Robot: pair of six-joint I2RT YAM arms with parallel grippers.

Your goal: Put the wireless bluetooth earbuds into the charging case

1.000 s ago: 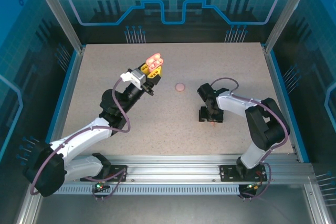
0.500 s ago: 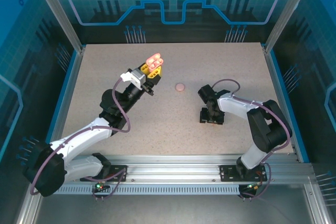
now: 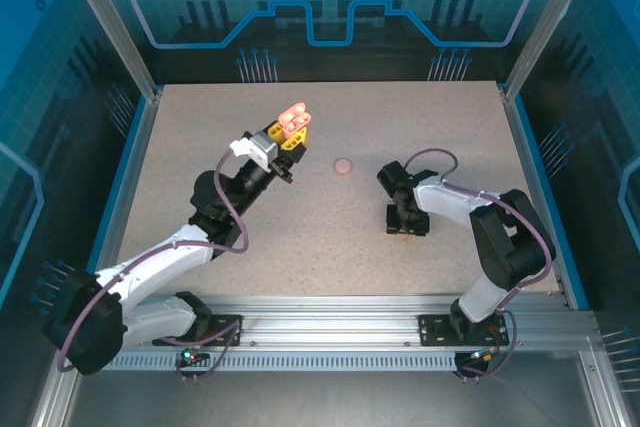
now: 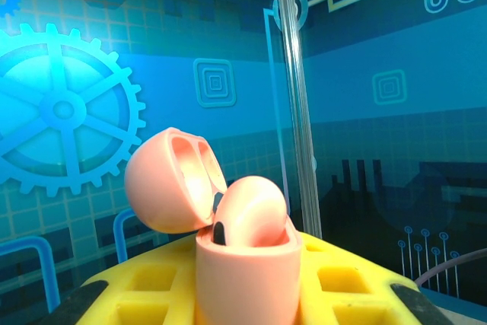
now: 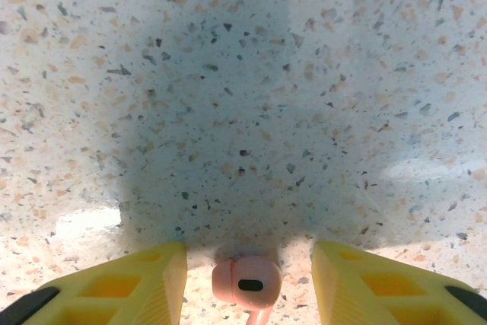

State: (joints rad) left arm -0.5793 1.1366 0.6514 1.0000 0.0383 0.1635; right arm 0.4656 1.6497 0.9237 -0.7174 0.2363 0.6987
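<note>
The right end effector (image 5: 249, 268) is hanging low over the bench (image 3: 180, 167) with its yellow fingers (image 5: 144, 283) standing apart. One earbud (image 5: 245, 283) is lying on the bench in the gap between them, about midway, touching neither. Its rounded head is facing up, and its stem is running back toward the wrist, so its long axis is lying across the line on which the fingers would meet. They would likely pinch the head from both sides.

This arm is far nearer to that earbud than the other. The left end effector (image 4: 243, 291) is held raised, well apart to the left, clamped on the one charging case (image 4: 243, 272). The case's lid (image 4: 169, 184) is tipped open, and what looks like a second earbud (image 4: 251, 211) is sitting in it.

Between the two arms, one small round pink piece (image 3: 343, 165) is lying on the bench, too small to identify.
</note>
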